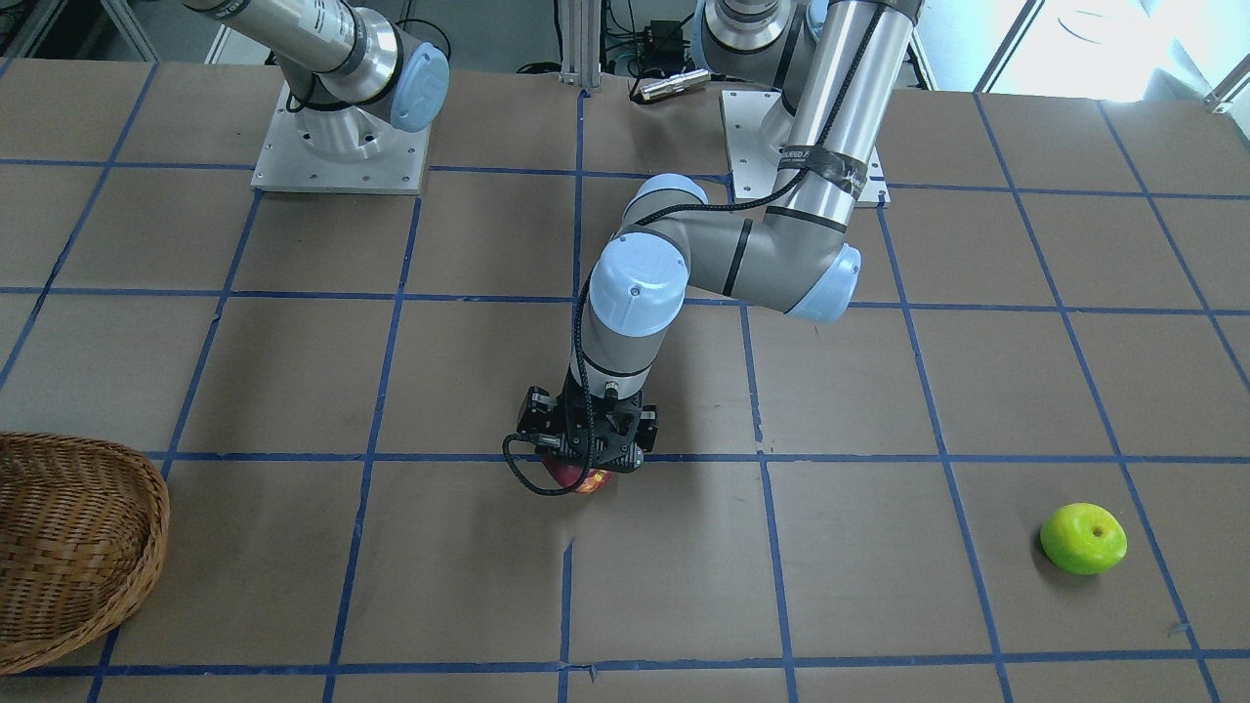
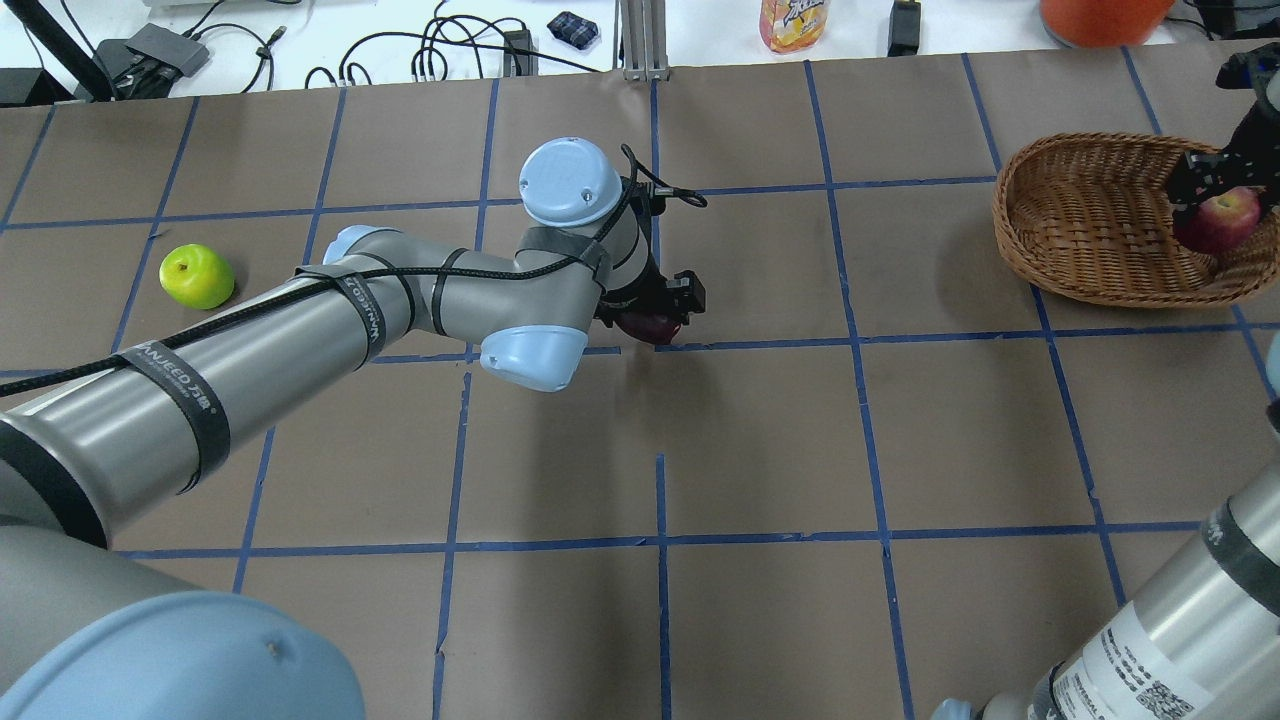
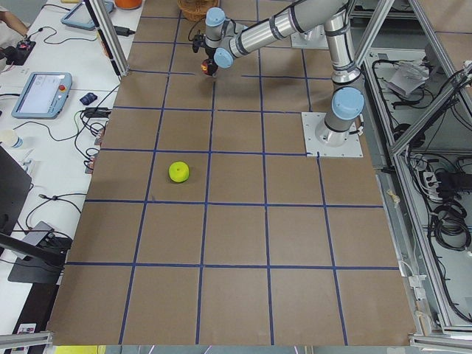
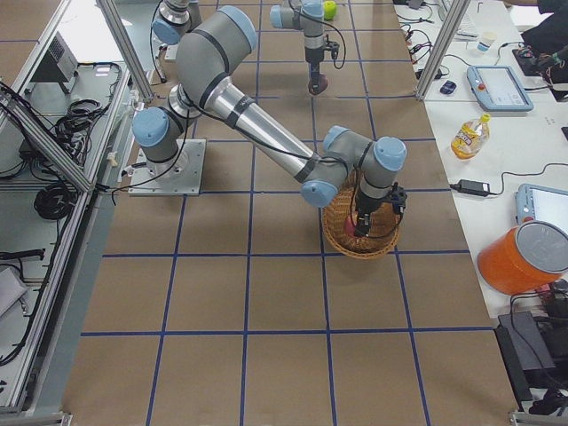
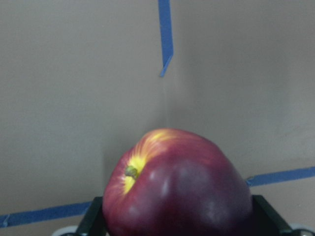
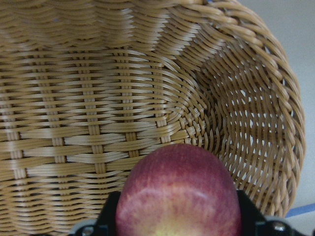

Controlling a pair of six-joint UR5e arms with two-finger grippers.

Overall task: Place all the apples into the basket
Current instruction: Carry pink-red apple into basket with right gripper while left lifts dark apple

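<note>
Overhead exterior view, left hand (image 2: 655, 312) gripping dark apple (image 2: 650, 327), right hand (image 2: 1222, 190) holding red apple (image 2: 1220, 220) over basket (image 2: 1090, 215)

The near arm's gripper (image 4: 359, 222) holds a red apple (image 4: 356, 225) over the basket (image 4: 383, 238).

Only legible bit is "WANJEED" on the black strap (image 2: 170, 385) wrapped round the left arm (image 2: 260, 345).
</note>
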